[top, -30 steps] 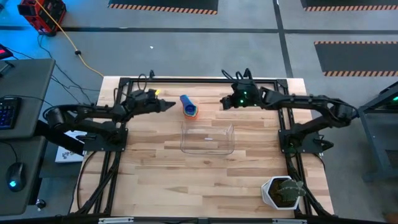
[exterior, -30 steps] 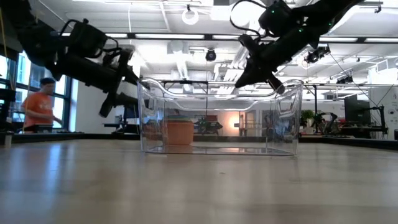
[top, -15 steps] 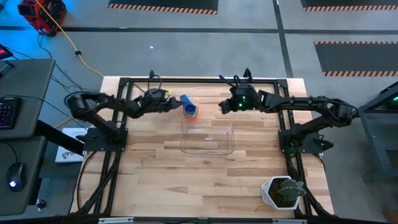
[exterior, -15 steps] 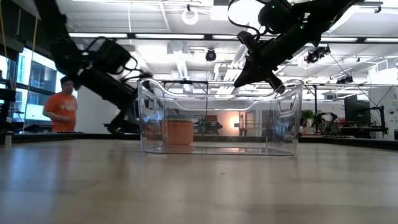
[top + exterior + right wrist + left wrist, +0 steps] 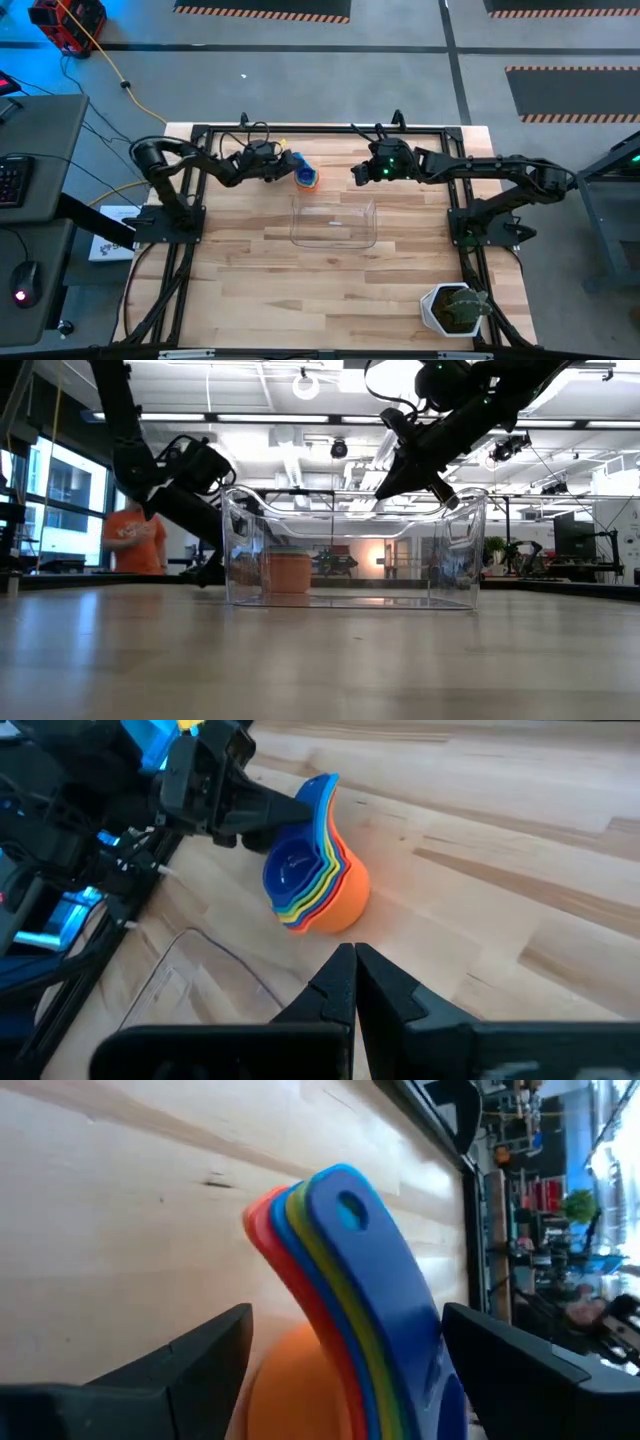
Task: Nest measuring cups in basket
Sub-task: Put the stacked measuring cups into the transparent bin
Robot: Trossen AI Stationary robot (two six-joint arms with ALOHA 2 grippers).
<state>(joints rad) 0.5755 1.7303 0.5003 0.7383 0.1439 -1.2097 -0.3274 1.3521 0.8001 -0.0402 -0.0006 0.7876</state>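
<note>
The measuring cups (image 5: pixel 305 172) sit nested in one stack, orange outermost and dark blue innermost, upright on the table just beyond the basket's far wall. Their handles (image 5: pixel 345 1230) fan out together toward my left gripper. The clear basket (image 5: pixel 333 222) stands mid-table and holds nothing I can see. My left gripper (image 5: pixel 347 1315) is open, low over the table, with one finger on either side of the stacked handles and a gap showing only on the left side. My right gripper (image 5: pixel 352 970) is shut and hangs in the air to the right of the stack (image 5: pixel 315 870).
A white pot with a green plant (image 5: pixel 455 308) stands at the table's near right corner. The dark frame rail (image 5: pixel 320 128) runs along the far edge, close behind the cups. A person in an orange shirt (image 5: pixel 135 540) stands in the room beyond the table.
My left gripper has moved toward the table's right and come down, from well left of the cup stack to its handles. My right gripper has shifted slightly toward the stack. The cups and basket have stayed where they were.
</note>
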